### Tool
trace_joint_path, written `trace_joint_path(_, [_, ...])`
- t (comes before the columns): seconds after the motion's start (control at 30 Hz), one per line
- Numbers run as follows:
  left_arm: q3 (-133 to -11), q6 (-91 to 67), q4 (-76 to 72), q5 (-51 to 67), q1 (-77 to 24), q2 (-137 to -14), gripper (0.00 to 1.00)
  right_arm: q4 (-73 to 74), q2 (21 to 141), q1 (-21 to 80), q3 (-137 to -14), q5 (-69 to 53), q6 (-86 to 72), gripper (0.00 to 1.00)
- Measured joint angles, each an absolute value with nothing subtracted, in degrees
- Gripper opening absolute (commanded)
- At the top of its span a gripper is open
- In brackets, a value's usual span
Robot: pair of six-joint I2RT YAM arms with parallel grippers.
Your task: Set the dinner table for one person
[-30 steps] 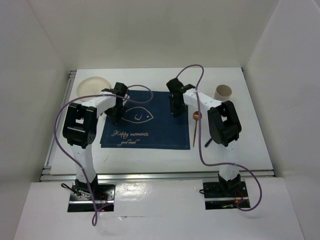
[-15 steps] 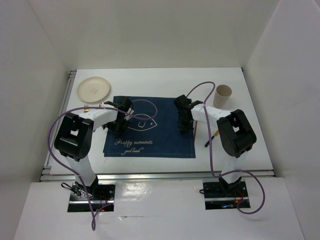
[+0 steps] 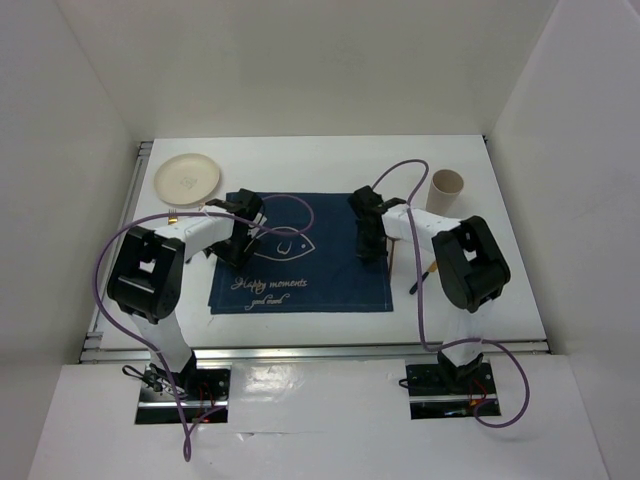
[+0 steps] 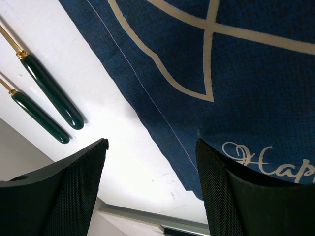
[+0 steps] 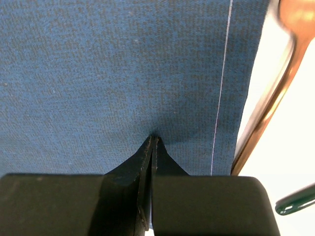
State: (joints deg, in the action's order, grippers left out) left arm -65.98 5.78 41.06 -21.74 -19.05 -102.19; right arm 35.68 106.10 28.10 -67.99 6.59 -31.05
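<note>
**Squaring up the placemat**

Since a second ago, pulled nearer across the dinner table (image 3: 500, 290) with both arms drawn back alongside; hardly shifted at all in the last half second. Now lying roughly mid-table as a flat navy placemat (image 3: 310, 285), front hem near the rail on the arms' side.

Held by neither gripper. Pressed by the right gripper (image 5: 153, 140), shut fingertips resting on flat cloth just inside the right hem. Released by the left gripper (image 4: 151, 145), fingers spread wide over the left hem and clamping nothing.

To finish this step well:

- Check both hems against the near rail before lifting away.
- Correct only with short, low drags, to avoid bunching the cloth.
- Lift the right fingertips straight up, so as not to tug the edge out of line.
- Leave the plate (image 3: 187, 179), far left, and the cup (image 3: 445, 187), far right, alone until the cloth lies flat. Probably fetch the plate next.
- Mind the copper spoon (image 5: 275, 93) just beside the right hem, close to the shut fingers and easy to knock.
- Mind likewise the two green-handled utensils (image 4: 51, 91) off the left hem.
</note>
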Motion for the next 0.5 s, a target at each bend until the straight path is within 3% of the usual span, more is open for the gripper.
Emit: trace_joint_path(0.5, [-69.0,5.8,41.5,-21.8,-17.7,-103.4,0.82,34.2,107.1,26.7,-68.9,5.0,-31.9,0.00])
